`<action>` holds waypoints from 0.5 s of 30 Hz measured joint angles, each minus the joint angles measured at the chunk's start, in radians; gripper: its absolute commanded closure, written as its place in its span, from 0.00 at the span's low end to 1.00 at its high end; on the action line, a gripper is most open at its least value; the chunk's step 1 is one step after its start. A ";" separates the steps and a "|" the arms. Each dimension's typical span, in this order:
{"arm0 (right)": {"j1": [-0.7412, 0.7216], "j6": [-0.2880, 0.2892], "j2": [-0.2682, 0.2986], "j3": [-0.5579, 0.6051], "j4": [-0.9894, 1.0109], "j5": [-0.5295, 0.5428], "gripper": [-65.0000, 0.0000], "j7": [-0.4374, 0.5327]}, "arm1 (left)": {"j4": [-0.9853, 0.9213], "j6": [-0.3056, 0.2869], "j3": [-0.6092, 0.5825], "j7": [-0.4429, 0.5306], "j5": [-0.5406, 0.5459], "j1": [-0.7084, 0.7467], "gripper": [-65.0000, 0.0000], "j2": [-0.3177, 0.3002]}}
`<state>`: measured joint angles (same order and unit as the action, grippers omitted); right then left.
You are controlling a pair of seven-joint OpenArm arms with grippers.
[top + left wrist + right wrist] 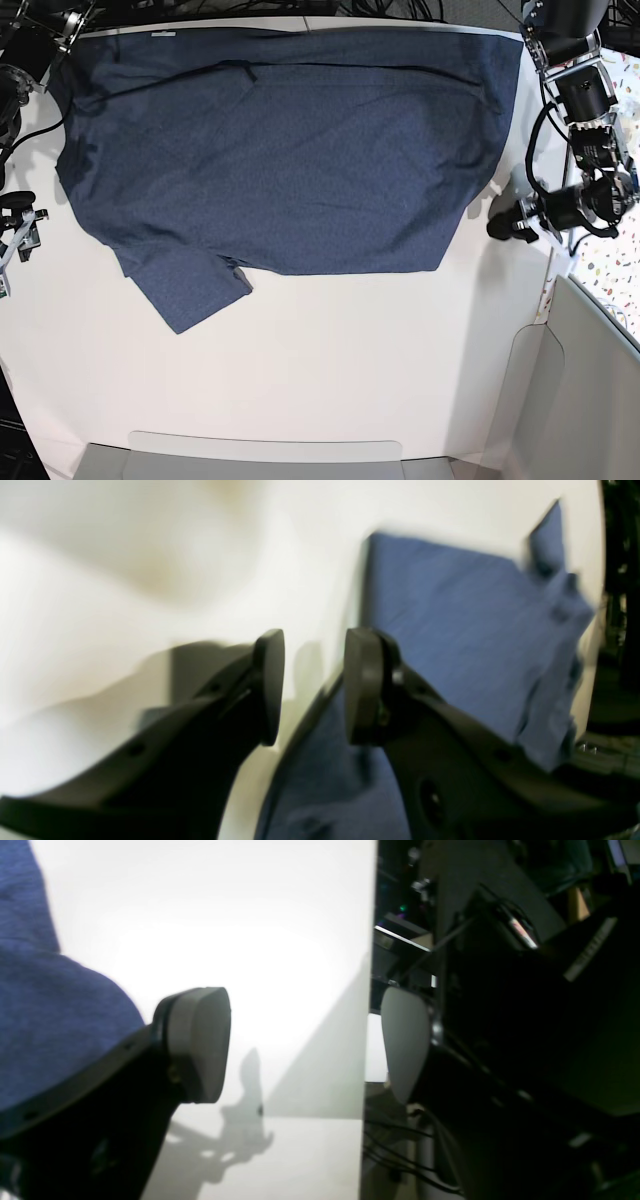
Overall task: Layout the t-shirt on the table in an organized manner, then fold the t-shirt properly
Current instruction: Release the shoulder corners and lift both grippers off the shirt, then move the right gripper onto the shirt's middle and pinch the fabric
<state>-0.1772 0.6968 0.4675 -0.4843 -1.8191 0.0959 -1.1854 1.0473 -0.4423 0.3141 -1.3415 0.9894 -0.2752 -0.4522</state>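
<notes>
Layout step: t-shirt (290, 150) spread along the desk's (320, 380) far edge; right jaw wide, left partly open, both empty; next, grasp a hem.

t-shirt (290, 150): soft heathered cloth to me | table (330, 360): smooth matt white | left gripper (312, 687) pads: matt black plastic

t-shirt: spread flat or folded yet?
Spread, not folded. In the base view the t-shirt lies open across the table, one sleeve sticking out at lower left, with a few creases.
</notes>
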 measured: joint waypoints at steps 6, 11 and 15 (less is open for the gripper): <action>0.024 0.000 -0.093 0.002 -0.023 0.054 0.29 -0.015 | -0.032 -0.002 -0.050 0.073 0.014 0.040 0.69 -0.008; 0.061 -0.002 -0.259 0.109 -0.165 0.214 0.29 -0.016 | -0.031 -0.005 -0.050 0.074 0.031 0.045 0.69 0.022; 0.034 0.000 -0.471 0.210 -0.175 0.203 0.29 -0.019 | -0.031 -0.007 -0.051 0.066 0.035 0.043 0.69 0.025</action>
<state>-0.1429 0.6964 -0.0036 -0.2741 -1.9942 0.2985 -1.2045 1.0168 -0.4492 0.2634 -1.2758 1.0248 -0.2325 -0.4274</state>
